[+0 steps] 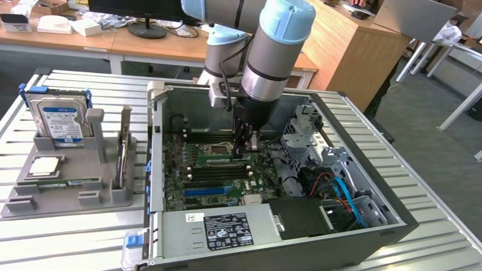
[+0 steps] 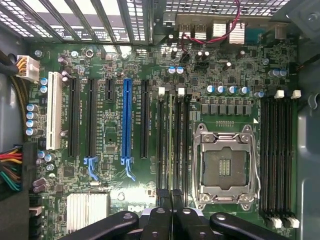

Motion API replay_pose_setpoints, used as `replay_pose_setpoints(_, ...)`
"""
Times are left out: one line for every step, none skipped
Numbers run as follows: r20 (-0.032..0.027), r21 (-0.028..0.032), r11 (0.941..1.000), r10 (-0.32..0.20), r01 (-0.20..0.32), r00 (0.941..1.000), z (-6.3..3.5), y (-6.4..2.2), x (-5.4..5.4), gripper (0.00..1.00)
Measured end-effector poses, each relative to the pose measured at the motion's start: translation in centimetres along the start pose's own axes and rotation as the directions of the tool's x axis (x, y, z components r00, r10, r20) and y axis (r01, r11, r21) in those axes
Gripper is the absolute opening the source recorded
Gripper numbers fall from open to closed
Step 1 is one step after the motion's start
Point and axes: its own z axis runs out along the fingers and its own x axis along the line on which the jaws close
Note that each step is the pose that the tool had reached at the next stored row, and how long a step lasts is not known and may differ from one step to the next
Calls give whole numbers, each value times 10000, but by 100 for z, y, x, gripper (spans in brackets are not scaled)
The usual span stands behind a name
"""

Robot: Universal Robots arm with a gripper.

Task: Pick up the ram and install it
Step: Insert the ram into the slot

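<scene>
My gripper point(image 1: 245, 149) reaches down inside the open computer case point(image 1: 362, 141), just above the motherboard point(image 1: 214, 169). In the wrist view the gripper point(image 2: 172, 207) is shut on the ram point(image 2: 173, 145), which I see edge-on as a thin green strip. The strip runs along the group of black memory slots point(image 2: 161, 145) with white clips, beside the empty processor socket point(image 2: 225, 167). Whether the ram touches a slot or hangs just above it, I cannot tell. A second green ram stick point(image 1: 64, 184) lies flat in the grey holder point(image 1: 68, 197) at the exterior view's left.
The holder also carries a blue-labelled hard drive point(image 1: 60, 121) and a square silver processor chip point(image 1: 45, 165). Another bank of memory slots point(image 2: 277, 155) lies beyond the socket. A blue expansion slot point(image 2: 126, 122), cables point(image 1: 339, 189) and the power supply point(image 1: 218, 228) crowd the case.
</scene>
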Motion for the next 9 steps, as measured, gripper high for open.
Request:
replay_pose_setpoints(-1, 0, 10000, 0, 0, 10000, 0, 0, 0, 11)
replay_pose_setpoints(-1, 0, 10000, 0, 0, 10000, 0, 0, 0, 11)
replay_pose_setpoints(0, 0, 10000, 1, -1, 10000, 1, 0, 0, 11)
replay_pose_setpoints(0, 1, 10000, 0, 0, 10000, 1, 1, 0, 11)
replay_pose_setpoints(1, 1, 10000, 3, -3, 10000, 1, 5, 0, 11)
replay_pose_setpoints(2, 3, 10000, 2, -2, 10000, 2, 12, 0, 11)
replay_pose_setpoints(3, 5, 10000, 0, 0, 10000, 3, 20, 0, 11)
replay_pose_setpoints(3, 6, 10000, 1, -1, 10000, 3, 26, 0, 11)
replay_pose_setpoints(1, 6, 10000, 1, -1, 10000, 3, 27, 0, 11)
